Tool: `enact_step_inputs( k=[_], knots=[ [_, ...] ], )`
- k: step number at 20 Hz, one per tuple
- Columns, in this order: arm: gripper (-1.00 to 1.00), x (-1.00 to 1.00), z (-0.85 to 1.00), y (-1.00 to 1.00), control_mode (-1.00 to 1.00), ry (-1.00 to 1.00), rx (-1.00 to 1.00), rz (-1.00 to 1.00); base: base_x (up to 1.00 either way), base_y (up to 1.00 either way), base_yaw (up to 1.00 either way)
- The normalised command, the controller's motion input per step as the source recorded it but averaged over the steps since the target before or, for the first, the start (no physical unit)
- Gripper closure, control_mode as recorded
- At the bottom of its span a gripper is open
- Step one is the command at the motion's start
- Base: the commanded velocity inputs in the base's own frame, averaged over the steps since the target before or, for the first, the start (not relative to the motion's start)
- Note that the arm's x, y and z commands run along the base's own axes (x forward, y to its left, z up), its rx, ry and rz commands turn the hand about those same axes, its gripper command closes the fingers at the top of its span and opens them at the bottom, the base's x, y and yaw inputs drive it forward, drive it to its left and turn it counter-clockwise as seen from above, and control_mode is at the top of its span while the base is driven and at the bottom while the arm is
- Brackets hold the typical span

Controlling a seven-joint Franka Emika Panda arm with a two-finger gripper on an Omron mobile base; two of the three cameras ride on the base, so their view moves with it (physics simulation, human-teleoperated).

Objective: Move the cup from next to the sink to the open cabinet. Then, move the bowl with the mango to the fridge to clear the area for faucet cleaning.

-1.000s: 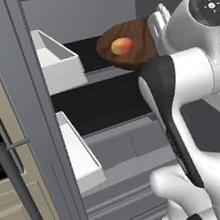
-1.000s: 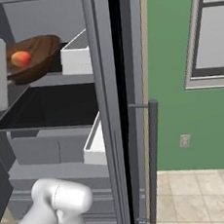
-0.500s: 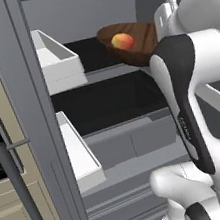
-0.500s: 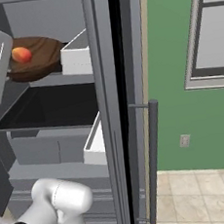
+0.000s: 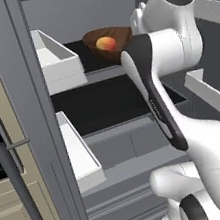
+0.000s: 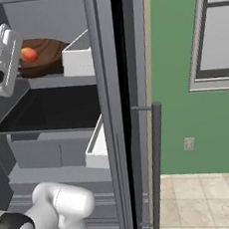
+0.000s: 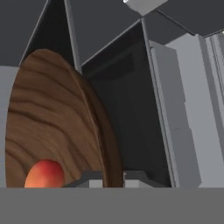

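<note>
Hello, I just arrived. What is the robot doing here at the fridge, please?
The robot arm is putting the bowl with the mango into the open fridge. The gripper is shut on the bowl's rim and holds it at the level of an upper shelf, between the white door bins. From these views I cannot tell whether the bowl already rests on the shelf. The mango sits inside the bowl.

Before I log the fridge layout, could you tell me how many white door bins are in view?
4. On the left door, an upper bin and a lower bin; two bins on the right side, beyond the arm. Others may be hidden.
</note>
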Motion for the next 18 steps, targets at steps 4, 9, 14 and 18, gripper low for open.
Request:
enact_step_inputs(
  k=[4, 9, 14, 18],
  knots=[
    [1.00, 1.00, -0.11, 0.12, -1.00, 0.00, 0.00, 0.00, 0.00, 0.00, 0.00],
    [1.00, 1.00, -0.22, 0.15, -1.00, 0.04, -0.03, 0.00, 0.00, 0.00, 0.00],
    [1.00, 0.91, -0.29, 0.13, -1.00, 0.12, -0.03, 0.00, 0.00, 0.00, 0.00],
    [1.00, 0.83, -0.24, 0.05, -1.00, 0.11, -0.03, 0.00, 0.00, 0.00, 0.00]
  ],
)
